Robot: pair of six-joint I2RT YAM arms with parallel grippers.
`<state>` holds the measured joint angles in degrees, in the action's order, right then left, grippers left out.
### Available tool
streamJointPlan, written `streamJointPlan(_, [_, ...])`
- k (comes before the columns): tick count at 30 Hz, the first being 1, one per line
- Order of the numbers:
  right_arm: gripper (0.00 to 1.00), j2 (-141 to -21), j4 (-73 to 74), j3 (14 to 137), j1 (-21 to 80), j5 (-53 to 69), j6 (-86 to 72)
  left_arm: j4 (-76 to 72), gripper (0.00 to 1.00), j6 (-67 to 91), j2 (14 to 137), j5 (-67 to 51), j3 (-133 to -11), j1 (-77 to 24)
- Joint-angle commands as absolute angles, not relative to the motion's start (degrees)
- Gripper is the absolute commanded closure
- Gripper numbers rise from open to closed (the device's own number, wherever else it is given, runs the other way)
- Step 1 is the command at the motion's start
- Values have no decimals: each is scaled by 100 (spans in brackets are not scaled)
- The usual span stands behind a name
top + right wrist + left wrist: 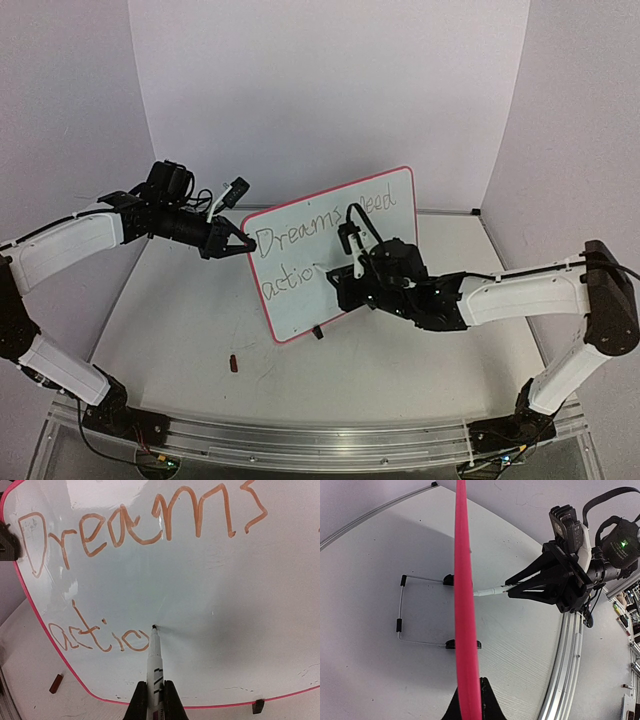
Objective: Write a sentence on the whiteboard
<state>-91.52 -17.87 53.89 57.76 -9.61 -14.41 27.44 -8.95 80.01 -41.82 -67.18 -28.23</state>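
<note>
The whiteboard (300, 290) stands tilted at table centre, red-framed. The sentence (290, 240) reads "Dreams need" on the top line and "actio" below; in the right wrist view (125, 530) it shows as "Dreams" over "actio". My left gripper (240, 242) is shut on the board's left frame edge (465, 630), seen edge-on between its fingertips (492, 702). My right gripper (156, 700) is shut on a white marker pen (155, 655), whose tip touches the board just right of the "o". The right gripper (345, 275) partly hides the board's middle in the top view.
A small red-brown marker cap (233, 363) lies on the table in front of the board, also in the right wrist view (56, 683). The board's wire stand (400, 615) and black feet (451, 643) rest on the table. A metal rail (320, 435) runs along the near edge.
</note>
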Motion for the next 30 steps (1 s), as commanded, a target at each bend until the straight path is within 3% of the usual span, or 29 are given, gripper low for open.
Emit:
streamJointPlan(1, [100,-9270,-1828,5491,5743,-1080,-1494,3384,100,-1020,8263,-4017,-6636,-3017])
streamJointPlan(30, [100,-9097,-2047,5396,5748,-780,-1737,3388,100,-1019,8338,-4047,-6653,-3025])
